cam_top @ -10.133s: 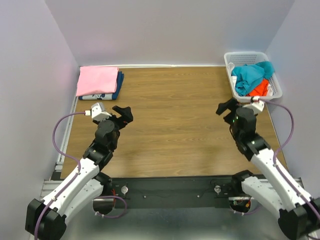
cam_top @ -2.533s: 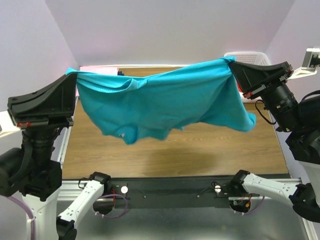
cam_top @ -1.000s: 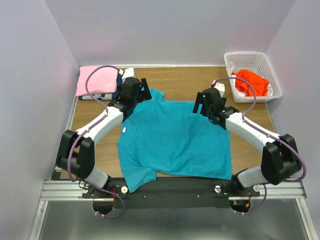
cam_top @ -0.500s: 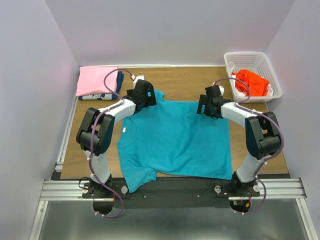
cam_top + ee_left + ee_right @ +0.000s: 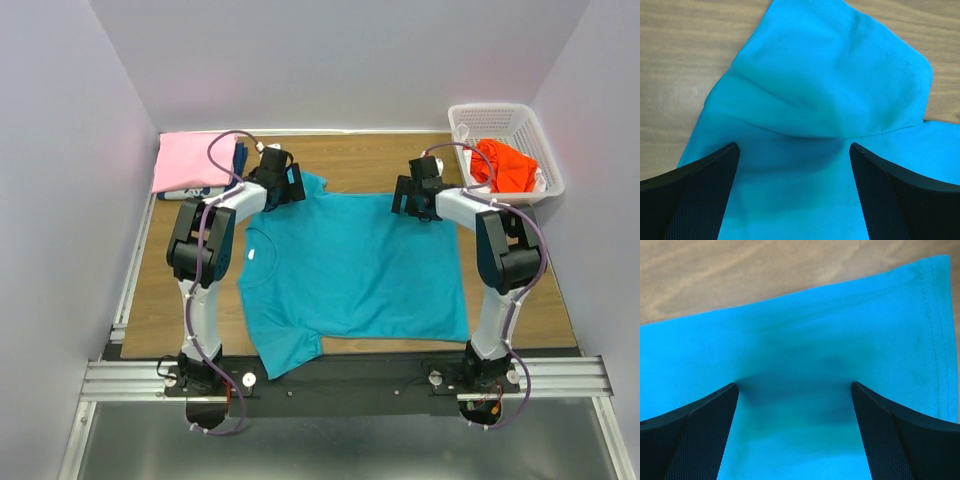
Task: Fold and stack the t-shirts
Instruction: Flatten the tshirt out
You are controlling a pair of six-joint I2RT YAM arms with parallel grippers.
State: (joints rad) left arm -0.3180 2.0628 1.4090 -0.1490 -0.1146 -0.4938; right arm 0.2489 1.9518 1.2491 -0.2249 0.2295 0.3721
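Wooden table [image 5: 360, 160], frame centre: teal t-shirt [image 5: 350, 270] spread flat. Left gripper [image 5: 792, 148] over upper-left sleeve, right gripper [image 5: 794, 387] over upper-right hem corner; both jaws spread wide.

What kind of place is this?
Probably a robot lab's laundry-folding cell: a left arm and right arm at a walled wooden table, a teal shirt spread flat, a basket holding an orange one.
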